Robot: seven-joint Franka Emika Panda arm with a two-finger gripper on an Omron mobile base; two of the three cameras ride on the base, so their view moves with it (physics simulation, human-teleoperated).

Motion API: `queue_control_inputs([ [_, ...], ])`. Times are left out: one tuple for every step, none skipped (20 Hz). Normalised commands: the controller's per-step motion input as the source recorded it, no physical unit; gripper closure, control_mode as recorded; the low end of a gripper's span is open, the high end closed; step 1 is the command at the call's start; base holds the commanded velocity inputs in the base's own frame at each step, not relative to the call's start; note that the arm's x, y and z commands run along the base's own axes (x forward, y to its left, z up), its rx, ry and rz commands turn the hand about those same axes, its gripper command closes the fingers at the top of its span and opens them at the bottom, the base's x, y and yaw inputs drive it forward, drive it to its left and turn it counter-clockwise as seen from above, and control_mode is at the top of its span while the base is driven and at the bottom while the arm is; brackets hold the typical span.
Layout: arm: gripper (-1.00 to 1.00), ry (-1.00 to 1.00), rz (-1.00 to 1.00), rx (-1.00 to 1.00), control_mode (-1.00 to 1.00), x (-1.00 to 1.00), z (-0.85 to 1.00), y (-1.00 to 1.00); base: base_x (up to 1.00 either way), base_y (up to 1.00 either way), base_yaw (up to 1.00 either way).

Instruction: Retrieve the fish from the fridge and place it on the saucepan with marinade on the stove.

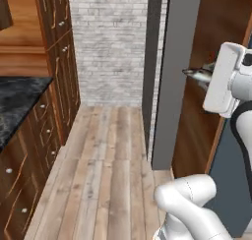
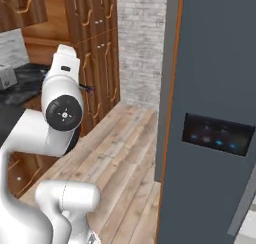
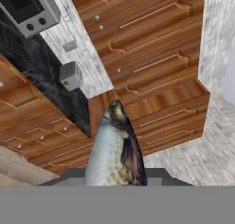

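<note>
My hand is pinched tight on the fish, held up in the air beside the fridge. In the left base view the fish pokes out to the left of my white wrist, a small grey pointed shape against the brown panel behind it, level with the upper part of the fridge's grey edge. In the hand view the fish rises from the bottom middle, silvery-grey with a darker, mottled right flank and a pointed tip aimed up the picture; my grey fingers show on either side of it.

The fridge stands on the right of both base views, its dark blue-grey door facing the right base camera, with a black panel of blue lights about halfway down. In the right base view a thin dark tip shows just to the right of my arm's round joint, in front of the wooden cabinets; I cannot tell whether that is the fish.

Ahead lies a plank floor running to a pale brick wall. To the left a dark stone tabletop sits over wooden drawers. Beyond the fish, the hand view shows a small grey box on that dark surface.
</note>
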Motion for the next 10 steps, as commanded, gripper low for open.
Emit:
queue_control_inputs([
  [1.0,0.0,0.0,0.0,1.0,0.0,0.0,0.0,-0.16,0.58,0.47],
  [1.0,0.0,0.0,0.0,1.0,0.0,0.0,0.0,-0.19,0.59,0.49],
  [1.0,0.0,0.0,0.0,1.0,0.0,0.0,0.0,-0.19,0.58,0.52],
  [1.0,0.0,0.0,0.0,1.0,0.0,0.0,0.0,-0.24,0.56,0.54],
  [1.0,0.0,0.0,0.0,1.0,0.0,0.0,0.0,-0.31,0.57,0.56],
  [1.0,0.0,0.0,0.0,1.0,0.0,0.0,0.0,-0.31,0.54,0.57],
  [1.0,0.0,0.0,0.0,1.0,0.0,0.0,0.0,-0.39,0.49,0.57],
  [1.0,0.0,0.0,0.0,1.0,0.0,0.0,0.0,-0.42,0.49,0.57],
  [1.0,0.0,0.0,0.0,1.0,0.0,0.0,0.0,-0.52,0.48,0.57],
  [1.0,0.0,0.0,0.0,1.0,0.0,0.0,0.0,-0.54,0.46,0.56],
])
